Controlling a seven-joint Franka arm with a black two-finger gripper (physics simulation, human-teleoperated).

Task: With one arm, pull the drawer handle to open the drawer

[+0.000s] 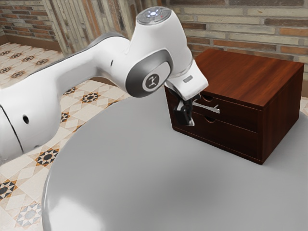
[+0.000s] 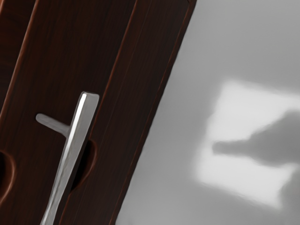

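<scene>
Pincer (image 1: 187, 118) beside slim silver handle (image 1: 209, 108), dark drawer (image 1: 240, 118)

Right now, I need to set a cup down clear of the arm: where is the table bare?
The table is bare from the cabinet forward to the near rim; the cabinet's top is bare too. It is crowded at the upper drawer handle, where the gripper hangs.

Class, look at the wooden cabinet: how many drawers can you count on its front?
2, stacked. The upper drawer carries the silver handle beside the gripper; the lower drawer sits beneath it. The arm covers part of the cabinet front, so something may be hidden.
</scene>
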